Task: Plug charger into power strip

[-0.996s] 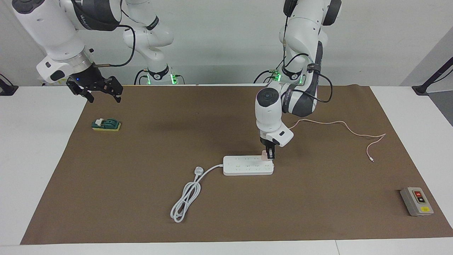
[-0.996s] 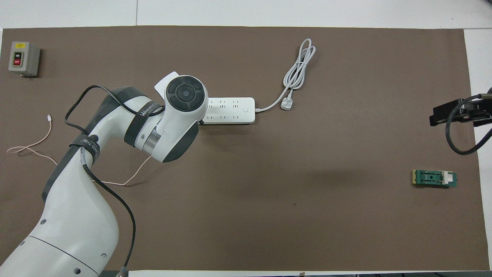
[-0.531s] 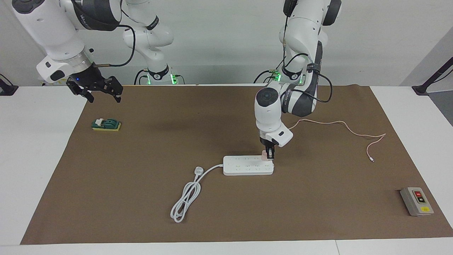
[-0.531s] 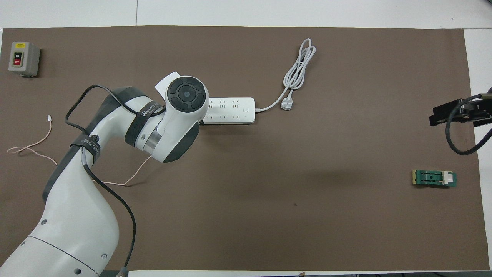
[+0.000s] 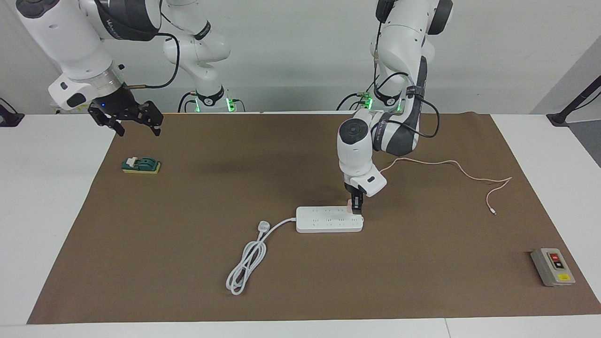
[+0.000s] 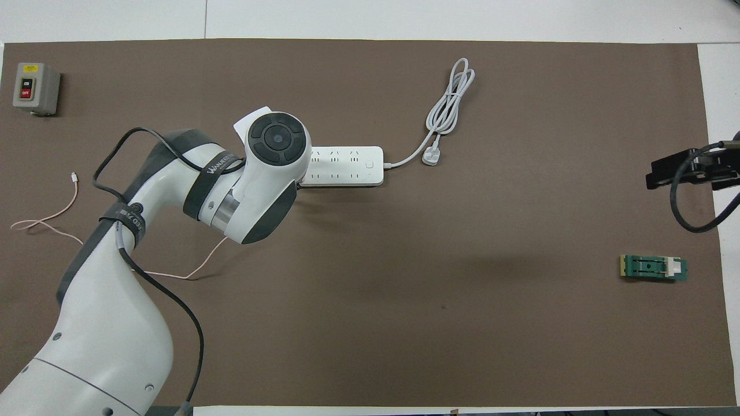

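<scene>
Mat (image 5: 300,291) mostly bare between the strip (image 5: 324,219) and the right arm's end. Left gripper (image 5: 358,203) sits low over the strip's end toward the left arm's side, at the charger (image 5: 350,204); its arm blocks that end from above in the overhead view. The strip's cord (image 5: 246,263) loops on the mat farther from the robots, toward the right arm's end. Pink cable (image 5: 450,164) trails across the left arm's end. Grey box (image 5: 552,266) near that mat corner. Green block (image 5: 141,165) lies below the raised, wide-open right gripper (image 5: 127,119), which waits.
</scene>
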Controlling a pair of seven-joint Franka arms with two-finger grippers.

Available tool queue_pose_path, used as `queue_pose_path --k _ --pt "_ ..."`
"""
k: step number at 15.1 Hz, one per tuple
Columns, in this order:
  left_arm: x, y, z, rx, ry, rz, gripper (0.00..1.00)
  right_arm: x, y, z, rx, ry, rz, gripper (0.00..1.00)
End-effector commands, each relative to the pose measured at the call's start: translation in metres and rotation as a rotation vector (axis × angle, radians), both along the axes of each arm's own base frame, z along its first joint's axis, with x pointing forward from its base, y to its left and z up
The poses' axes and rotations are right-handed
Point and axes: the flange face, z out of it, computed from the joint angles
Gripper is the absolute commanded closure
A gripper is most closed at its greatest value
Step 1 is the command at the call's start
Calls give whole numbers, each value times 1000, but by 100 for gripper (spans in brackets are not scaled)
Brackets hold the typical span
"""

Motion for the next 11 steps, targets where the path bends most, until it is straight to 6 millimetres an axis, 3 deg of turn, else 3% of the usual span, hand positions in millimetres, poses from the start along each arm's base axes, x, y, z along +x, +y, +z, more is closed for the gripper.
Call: queue_pose_path --k 1,5,11 --pt "-10 12 45 -12 18 -30 19 -4 -4 3 -11 12 12 0" --pt "-4 52 112 -61 17 -105 19 -4 -4 3 -11 12 12 0" --pt "-20 150 184 -69 60 -436 18 -4 -4 3 -11 12 12 0"
